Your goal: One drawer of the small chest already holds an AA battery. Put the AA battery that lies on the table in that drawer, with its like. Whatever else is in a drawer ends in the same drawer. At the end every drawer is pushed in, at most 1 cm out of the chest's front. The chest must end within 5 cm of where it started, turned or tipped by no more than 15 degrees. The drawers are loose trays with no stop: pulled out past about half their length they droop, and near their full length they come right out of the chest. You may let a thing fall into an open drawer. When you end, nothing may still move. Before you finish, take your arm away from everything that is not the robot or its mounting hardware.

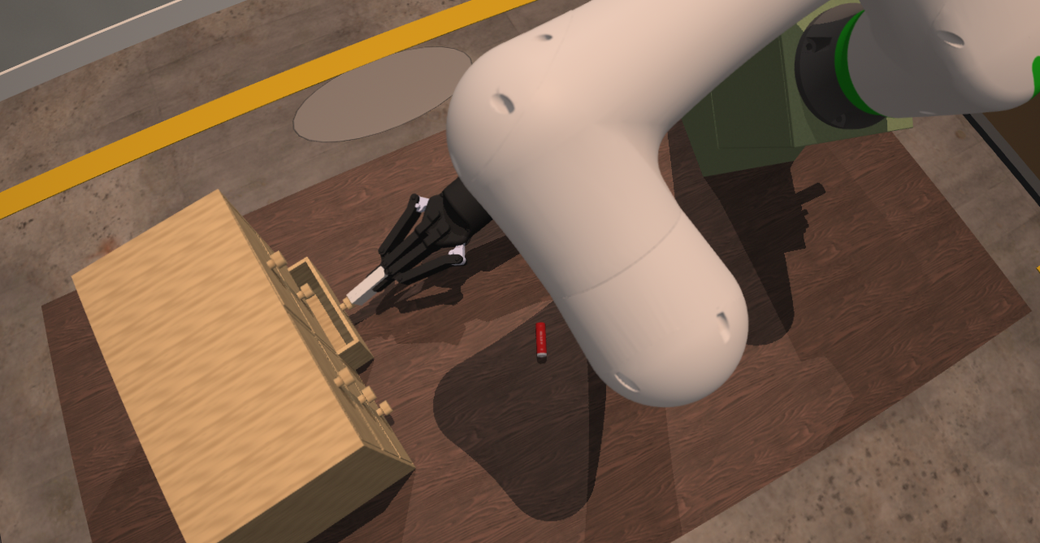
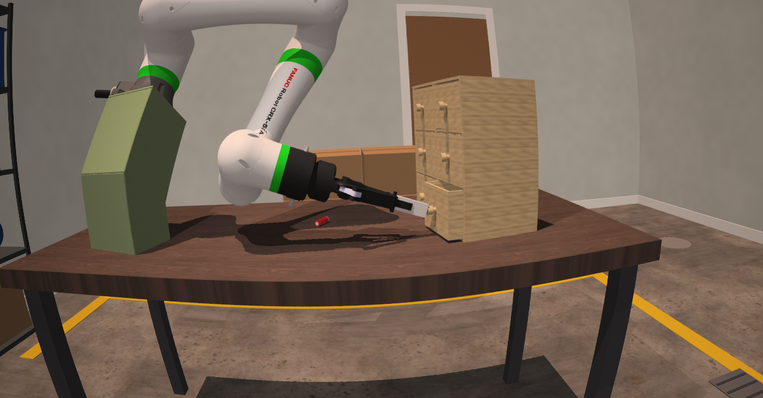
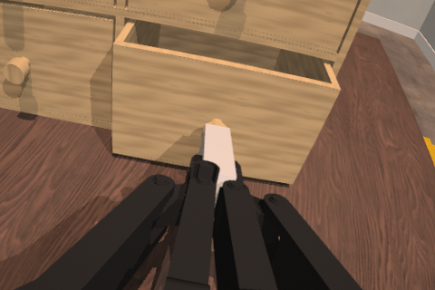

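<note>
The hand (image 3: pixel 217 151) has its fingers pressed together on nothing, and its pale tip sits against the knob (image 3: pixel 216 123) of the one drawer (image 3: pixel 224 109) that stands out from the chest (image 1: pixel 218 365), which looks like a push to close it. The risk from here is a push that is off-centre or too hard: the tip could slip off the small round knob and skid along the drawer front, or the loose tray could jam askew and carry the whole chest backward or twist it out of its allowed place. Shutting a drawer that turns out to be the right one would also cost another pull. One battery (image 1: pixel 540 341) lies on the surface (image 1: pixel 836 263), behind the hand and off to one side, well apart from it. Counted: one chest, six knobs in the exterior view, so six drawers, one battery in sight.
</note>
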You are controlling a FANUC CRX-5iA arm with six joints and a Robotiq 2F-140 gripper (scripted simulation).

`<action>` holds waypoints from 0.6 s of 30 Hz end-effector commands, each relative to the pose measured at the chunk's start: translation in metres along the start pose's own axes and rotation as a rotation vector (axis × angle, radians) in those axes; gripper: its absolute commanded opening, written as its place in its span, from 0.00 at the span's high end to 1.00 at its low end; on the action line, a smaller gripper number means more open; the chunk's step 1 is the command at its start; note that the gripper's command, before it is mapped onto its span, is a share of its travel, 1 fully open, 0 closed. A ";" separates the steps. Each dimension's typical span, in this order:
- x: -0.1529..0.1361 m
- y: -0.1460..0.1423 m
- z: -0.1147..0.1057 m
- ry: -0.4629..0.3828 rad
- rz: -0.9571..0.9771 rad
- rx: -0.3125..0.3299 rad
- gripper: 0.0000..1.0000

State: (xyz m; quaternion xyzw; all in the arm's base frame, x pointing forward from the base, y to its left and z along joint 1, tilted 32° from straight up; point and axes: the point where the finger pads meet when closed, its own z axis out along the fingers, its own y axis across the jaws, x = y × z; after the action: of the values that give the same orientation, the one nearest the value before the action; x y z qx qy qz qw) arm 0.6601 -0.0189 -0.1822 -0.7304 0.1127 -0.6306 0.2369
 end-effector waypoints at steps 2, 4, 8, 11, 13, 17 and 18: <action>0.002 0.000 0.006 0.000 0.000 0.000 1.00; 0.003 0.000 0.009 0.000 0.000 0.000 1.00; 0.005 0.000 0.014 0.000 0.000 0.000 1.00; 0.006 0.000 0.017 0.000 0.000 0.000 1.00; 0.007 0.000 0.018 0.000 0.000 0.000 1.00; 0.008 0.000 0.021 0.000 0.000 0.000 1.00; 0.008 0.000 0.022 0.000 0.000 0.000 1.00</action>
State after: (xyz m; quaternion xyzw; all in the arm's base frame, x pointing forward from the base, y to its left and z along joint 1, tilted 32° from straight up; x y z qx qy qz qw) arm 0.6811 -0.0181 -0.1777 -0.7304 0.1126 -0.6306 0.2370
